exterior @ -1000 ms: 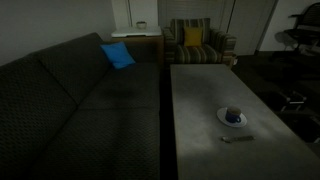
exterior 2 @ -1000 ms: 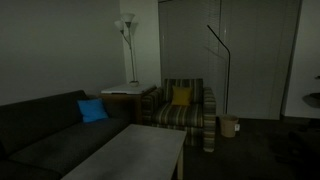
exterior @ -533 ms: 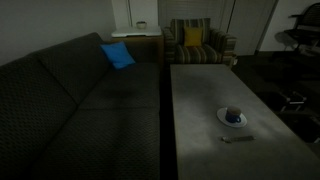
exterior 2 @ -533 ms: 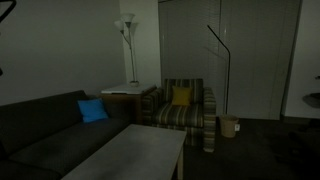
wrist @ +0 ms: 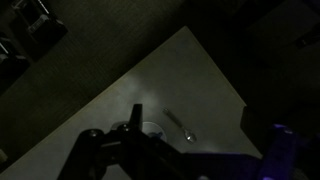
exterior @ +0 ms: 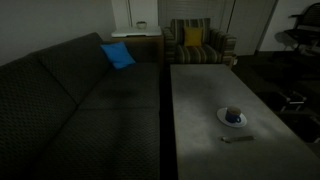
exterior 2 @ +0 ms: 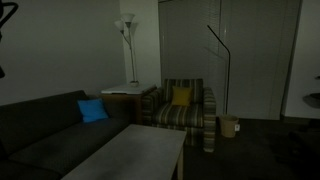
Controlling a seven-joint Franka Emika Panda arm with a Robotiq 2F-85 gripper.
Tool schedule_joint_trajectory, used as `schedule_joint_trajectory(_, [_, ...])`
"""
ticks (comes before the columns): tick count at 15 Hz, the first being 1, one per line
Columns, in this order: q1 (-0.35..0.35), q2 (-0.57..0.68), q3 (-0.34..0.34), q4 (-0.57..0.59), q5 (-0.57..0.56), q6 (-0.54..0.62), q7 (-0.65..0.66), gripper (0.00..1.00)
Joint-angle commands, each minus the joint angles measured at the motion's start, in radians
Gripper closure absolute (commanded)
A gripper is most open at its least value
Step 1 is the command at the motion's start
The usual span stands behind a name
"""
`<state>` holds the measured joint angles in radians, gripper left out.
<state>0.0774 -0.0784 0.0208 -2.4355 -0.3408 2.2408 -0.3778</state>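
The room is very dark. A white plate (exterior: 233,118) holding a small blue object (exterior: 233,114) sits on the long grey coffee table (exterior: 200,90), with a spoon (exterior: 236,138) just in front of it. In the wrist view the plate (wrist: 152,128) and the spoon (wrist: 180,127) lie on the table below my gripper (wrist: 215,165). The gripper's dark fingers stand apart with nothing between them, well above the table. Only a dark bit of the arm (exterior 2: 6,12) shows at the top corner of an exterior view.
A dark sofa (exterior: 70,100) with a blue pillow (exterior: 117,55) runs along the table. A striped armchair (exterior: 195,45) with a yellow cushion stands at the far end. A floor lamp (exterior 2: 127,30), a side table and a small bin (exterior 2: 230,125) stand by the wall.
A dark part of the arm has come into the top corner of an exterior view. The plate, the spoon and the furniture have not moved.
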Motion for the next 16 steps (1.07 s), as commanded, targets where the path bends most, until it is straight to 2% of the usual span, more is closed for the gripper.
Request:
schedule_joint_trajectory(1, [0.001,0.081,0.015,0.024,0.019,0.034,-0.038,0.00])
schedule_joint_trajectory(9, [0.003,0.289,0.039,0.089,-0.046,0.187,-0.078,0.00])
schedule_joint_trajectory(13, [0.006,0.380,0.065,0.146,-0.054,0.171,-0.122,0.00])
schedule_joint_trajectory(14, [0.001,0.332,0.062,0.105,-0.046,0.177,-0.089,0.00])
schedule_joint_trajectory(16, [0.002,0.366,0.069,0.126,-0.046,0.177,-0.097,0.00])
